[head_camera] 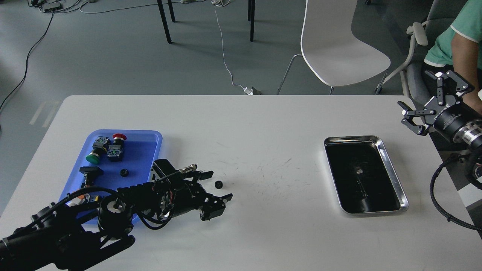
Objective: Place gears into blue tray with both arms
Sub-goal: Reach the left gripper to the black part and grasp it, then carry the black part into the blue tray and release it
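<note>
One gear, a tiny black toothed disc, lies on the white table right of the blue tray. My left gripper is low over the table and open, one finger on each side of this gear, not closed on it. A second gear rests inside the blue tray. My right gripper hangs open and empty at the table's far right edge, well away from both gears.
Several push-button switches share the blue tray, among them a green one and a red one. A shiny steel tray with a dark inside sits at the right. A white chair and a seated person are behind the table.
</note>
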